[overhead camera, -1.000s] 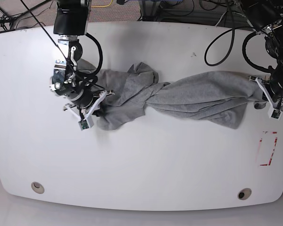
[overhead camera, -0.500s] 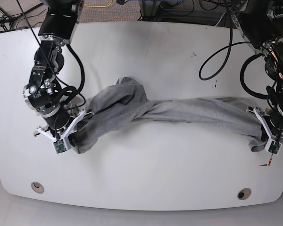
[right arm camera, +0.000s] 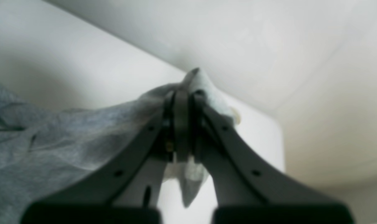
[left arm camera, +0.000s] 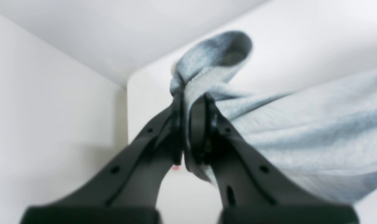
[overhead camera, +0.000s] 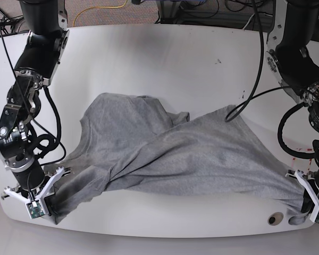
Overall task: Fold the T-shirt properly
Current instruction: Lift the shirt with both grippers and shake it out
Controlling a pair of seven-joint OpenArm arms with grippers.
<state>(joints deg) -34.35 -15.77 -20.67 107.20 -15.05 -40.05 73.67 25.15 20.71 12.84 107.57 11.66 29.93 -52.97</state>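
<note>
- Grey marl cotton, soft and limp: the T-shirt [overhead camera: 175, 159] is strung between the two arms across the near half of the white worktop [overhead camera: 165, 58], sagging onto it in the middle.
- The left gripper [left arm camera: 188, 124] is clamped narrow on a bunched corner of cloth at the near edge, on the base view's right; a loop of hem pokes out past its tips.
- The right gripper [right arm camera: 182, 121] is likewise pinched tight on a small peak of fabric at the opposite near corner, with only a little tab showing beyond the jaws.
- Risk: both holds are on thin pinches of slack knit. A harder pull apart could, I judge, drag the cloth out of one grip, and that end would drop in a heap.
- Risk: the body is twisted, with one fold crossing over another near the centre. Laying it down like this would likely trap the twist and give a crooked fold.
- Risk: both grippers are well above the worktop, so loose fabric could swing over the edge.
- Texture: fine heathered weave, matt, with long diagonal tension creases running towards each grip. No lettering shows from this side.
- The worktop is smooth and glossy, so the shirt should slide easily rather than stay put.
</note>
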